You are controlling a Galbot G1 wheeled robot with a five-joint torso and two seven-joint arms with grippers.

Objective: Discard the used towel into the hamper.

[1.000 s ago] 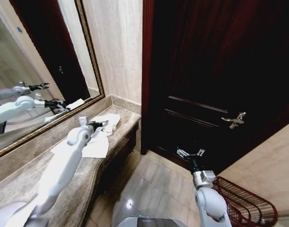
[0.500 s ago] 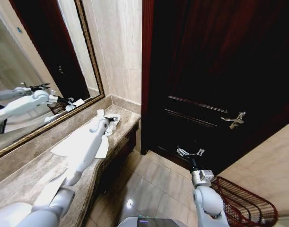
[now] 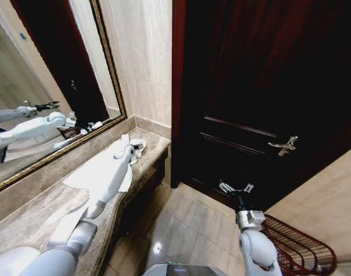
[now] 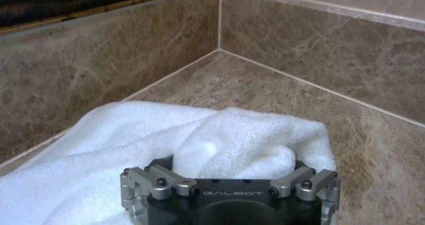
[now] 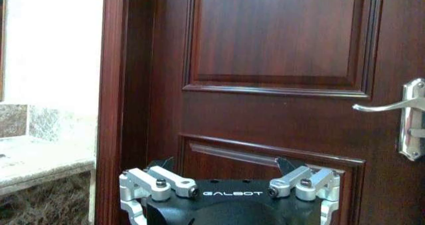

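Here, white rumpled towel (image 4: 219, 145), dark open-weave hamper (image 3: 299, 247)

The white left arm (image 3: 100, 190) stretches forward along the brown marble counter (image 3: 26, 221), reaching toward its far corner. At its end the left gripper (image 3: 135, 150) sits low over the crumpled white terry towel (image 4: 166, 150); in the left wrist view the cloth bulges up between the black fingers, pressing against the gripper's body, though the tips have not closed on it. The right arm (image 3: 255, 250) hangs low, well apart from the counter, its forearm rising to a silver wrist. The right gripper (image 3: 236, 187) points forward at the door, its two dark fingers (image 5: 288, 163) spread apart with nothing between them.
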